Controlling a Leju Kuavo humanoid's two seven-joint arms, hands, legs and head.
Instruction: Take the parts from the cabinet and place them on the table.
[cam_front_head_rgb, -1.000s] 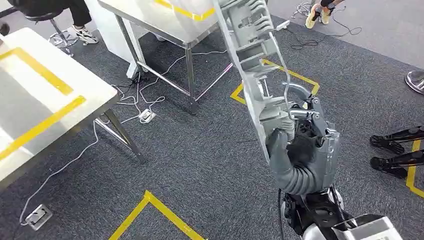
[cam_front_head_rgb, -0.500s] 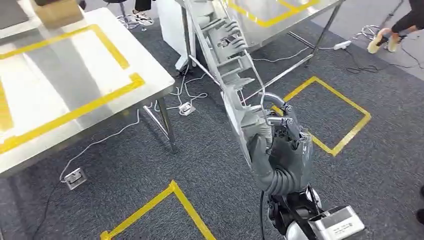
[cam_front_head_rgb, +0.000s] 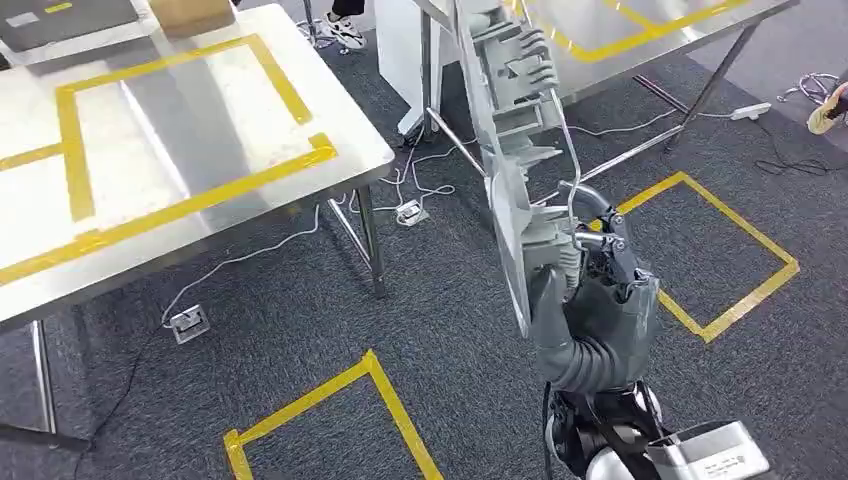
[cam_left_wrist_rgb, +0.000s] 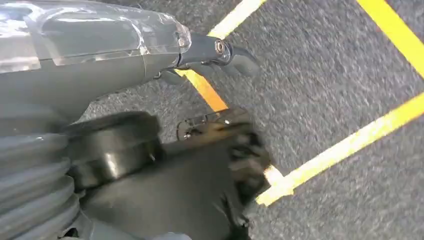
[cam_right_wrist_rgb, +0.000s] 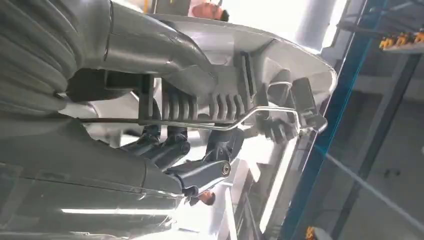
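The right hand (cam_front_head_rgb: 590, 300) grasps the long grey part (cam_front_head_rgb: 520, 150), upright, beside the counter's (cam_front_head_rgb: 200, 150) right edge. Lower it flat within the yellow tape; whether the left hand (cam_left_wrist_rgb: 210, 50) is free can't be told, as it is blurred.

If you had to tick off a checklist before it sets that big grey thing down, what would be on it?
1. Right hand grips the grey part: ok.
2. Part upright, off the floor: ok.
3. Near steel table has bare top inside the yellow tape: ok.
4. Cardboard box sits at the far edge, away from that spot: ok.
5. Left hand free to help: cannot tell, blurred.
6. Cables on the carpet beneath the table: not ok, trip risk.
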